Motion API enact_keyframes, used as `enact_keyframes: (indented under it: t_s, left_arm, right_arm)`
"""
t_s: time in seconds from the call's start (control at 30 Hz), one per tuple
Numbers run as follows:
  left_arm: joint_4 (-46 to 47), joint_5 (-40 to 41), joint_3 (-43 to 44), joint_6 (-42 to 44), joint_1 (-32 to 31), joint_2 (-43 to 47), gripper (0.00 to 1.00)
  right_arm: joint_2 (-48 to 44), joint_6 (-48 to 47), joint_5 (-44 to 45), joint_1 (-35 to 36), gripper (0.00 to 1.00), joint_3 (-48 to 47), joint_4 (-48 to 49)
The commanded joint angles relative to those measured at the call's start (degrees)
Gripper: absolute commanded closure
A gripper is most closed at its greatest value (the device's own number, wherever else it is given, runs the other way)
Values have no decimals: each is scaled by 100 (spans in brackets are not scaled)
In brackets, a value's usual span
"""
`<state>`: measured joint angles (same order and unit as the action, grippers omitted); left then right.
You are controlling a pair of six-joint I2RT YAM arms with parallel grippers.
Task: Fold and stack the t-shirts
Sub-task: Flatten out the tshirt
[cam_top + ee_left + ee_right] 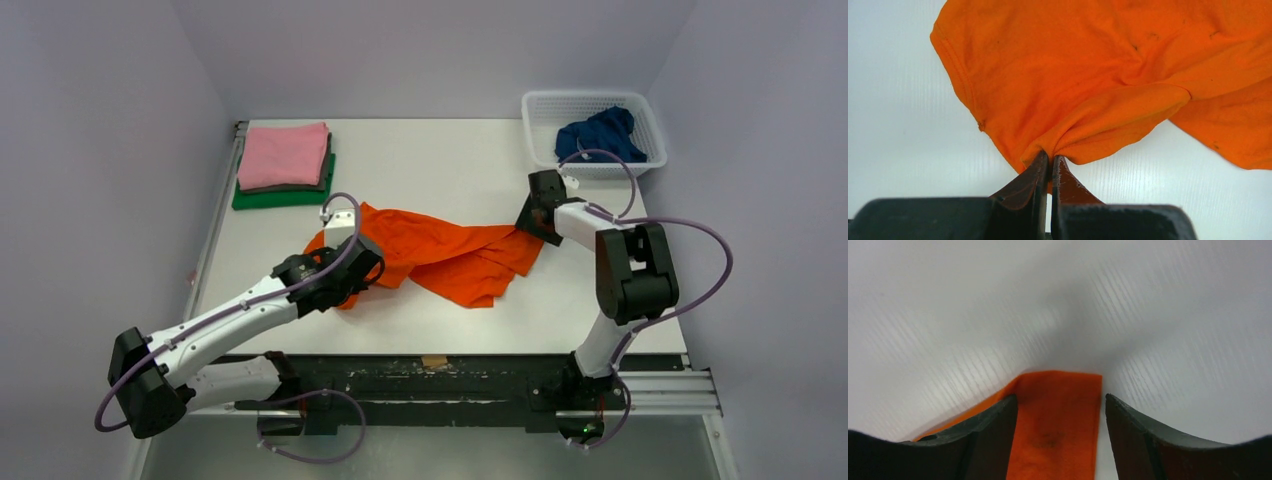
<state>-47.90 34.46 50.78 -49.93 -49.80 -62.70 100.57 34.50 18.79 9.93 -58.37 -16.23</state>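
The bright orange t-shirt lies crumpled across the middle of the table. My left gripper is shut on a bunched edge of it at its left end; the wrist view shows the cloth pinched at the fingertips. My right gripper is open at the shirt's right end, low over the table, with a flat strip of orange cloth lying between its fingers. Pink, dark grey and green shirts lie folded in a stack at the back left. The dark blue shirt sits crumpled in the basket.
The white mesh basket stands at the table's back right corner, just behind my right gripper. Purple walls close in on the left, back and right. The table's front edge runs just ahead of the arm bases.
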Motion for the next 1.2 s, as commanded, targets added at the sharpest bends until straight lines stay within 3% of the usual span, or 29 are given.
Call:
enact_keyframes:
  t_s: [0.0, 0.13, 0.33, 0.37, 0.57, 0.73, 0.9, 1.17]
  left_arm:
    - [159, 201, 160, 221, 102, 100, 100]
    - [174, 187, 166, 221, 207, 88, 100]
    - [130, 218, 298, 263, 351, 135, 100]
    - [82, 236, 374, 275, 368, 171, 100]
    - [-313, 654, 1100, 656, 370, 871, 100]
    - [-198, 714, 2251, 2027, 364, 1822, 100]
    - [322, -996, 3502, 3689, 357, 2450, 100]
    - [-600, -3231, 6008, 4430, 361, 2012, 100]
  right_arm:
    - [218, 27, -129, -9, 40, -205, -101]
    - [197, 74, -204, -10, 54, 94, -9]
    - [-136, -61, -346, 21, 98, 379, 86]
    - [-261, -115, -362, 26, 100, 387, 82]
    - [-2092, -448, -190, 340, 100, 631, 253]
    - [-3781, -764, -285, 425, 100, 261, -78]
    - [-4908, -1066, -1206, 474, 100, -895, -626]
    - [-5868, -1284, -2278, 472, 100, -2622, -968]
